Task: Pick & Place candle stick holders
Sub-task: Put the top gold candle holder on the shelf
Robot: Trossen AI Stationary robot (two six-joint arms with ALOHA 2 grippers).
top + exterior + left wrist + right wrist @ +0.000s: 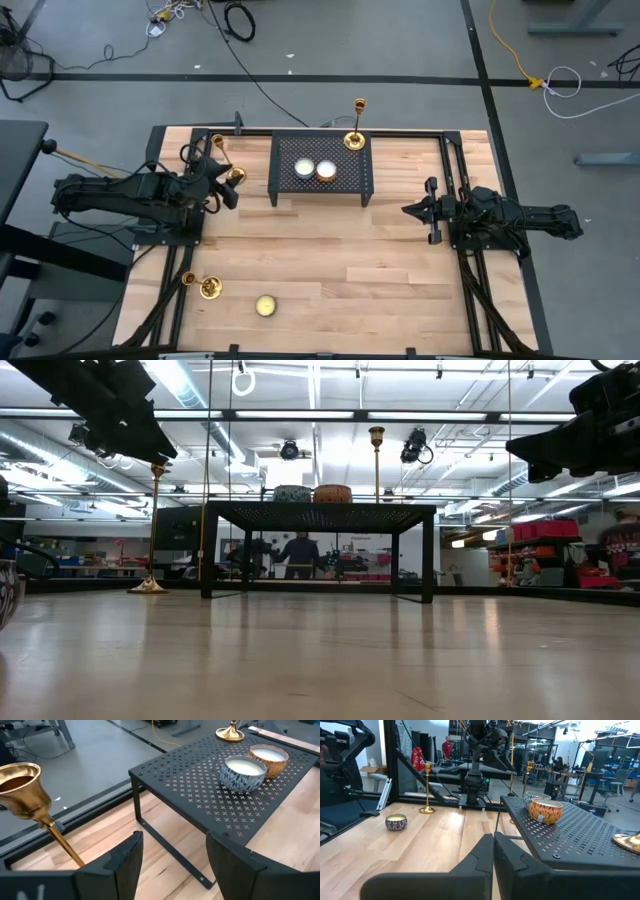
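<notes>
**Candlestick freed beside rack, left hand parted**

Candlesticks, three, spread over the counter (330, 250). One upright on the far right corner of the black mesh rack (322, 169): candlestick on rack (355, 138). Second candlestick (232, 176) upright on the wood just left of the rack, at the left hand (222, 190). Third candlestick (205, 288) near the front left edge, beside a small yellow candle tin (265, 305).

Left hand: fingers apart, stem outside the gap, nothing held. Right hand (412, 210): fingers pressed together, empty, parked well right of the rack.

Risks, as judgement:
- Tall thin stem, small base; a brush from a withdrawing finger likely enough to topple it.
- Fall toward the rack could knock the leg or roll off the far edge.
- Contact between finger and stem not resolvable from above.

View differences:
- Left wrist: brass cup and slanting stem close beside one finger (127, 862); two candle bowls (244, 771) on the mesh.
- Low view alone confirms both far sticks standing plumb.
- Right wrist alone shows the third stick upright, tin beside it.
</notes>
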